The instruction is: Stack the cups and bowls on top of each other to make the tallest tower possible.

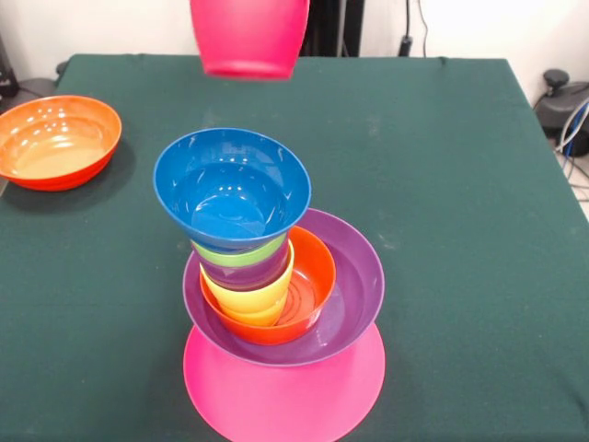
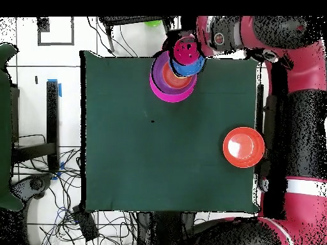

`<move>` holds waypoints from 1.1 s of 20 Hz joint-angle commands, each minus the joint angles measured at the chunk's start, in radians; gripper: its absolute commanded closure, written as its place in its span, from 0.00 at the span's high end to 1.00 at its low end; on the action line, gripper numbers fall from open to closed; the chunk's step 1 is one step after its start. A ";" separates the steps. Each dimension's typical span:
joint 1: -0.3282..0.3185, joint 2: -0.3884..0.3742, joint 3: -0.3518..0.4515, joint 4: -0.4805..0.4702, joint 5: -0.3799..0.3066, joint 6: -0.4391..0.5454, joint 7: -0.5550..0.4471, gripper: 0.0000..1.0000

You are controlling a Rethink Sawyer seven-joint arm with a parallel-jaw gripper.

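Observation:
The tower stands on the upturned pink bowl (image 1: 283,391). On it sit the purple bowl (image 1: 357,285) and, inside that, the small orange bowl (image 1: 316,276). In the orange bowl the yellow cup (image 1: 247,299), purple cup (image 1: 245,273) and light green cup (image 1: 241,254) are nested, and the blue bowl (image 1: 230,189) sits tilted on top. The red cup (image 1: 248,37) hangs in the air above the tower, mouth up. In the overhead view my gripper (image 2: 186,48) sits over the red cup and holds it; its fingers are hidden in the front view.
The large orange bowl (image 1: 57,140) stands alone at the table's left in the front view, and it shows at the right in the overhead view (image 2: 243,147). The tower is close to the table's near edge (image 1: 294,438). A green object (image 2: 153,23) lies beyond the table.

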 commanded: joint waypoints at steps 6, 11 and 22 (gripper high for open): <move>0.066 0.000 -0.088 0.064 -0.008 0.088 0.262 0.00; 0.088 0.080 -0.085 -0.083 -0.021 0.111 0.278 0.00; 0.122 0.148 -0.083 -0.292 -0.009 0.186 0.391 0.00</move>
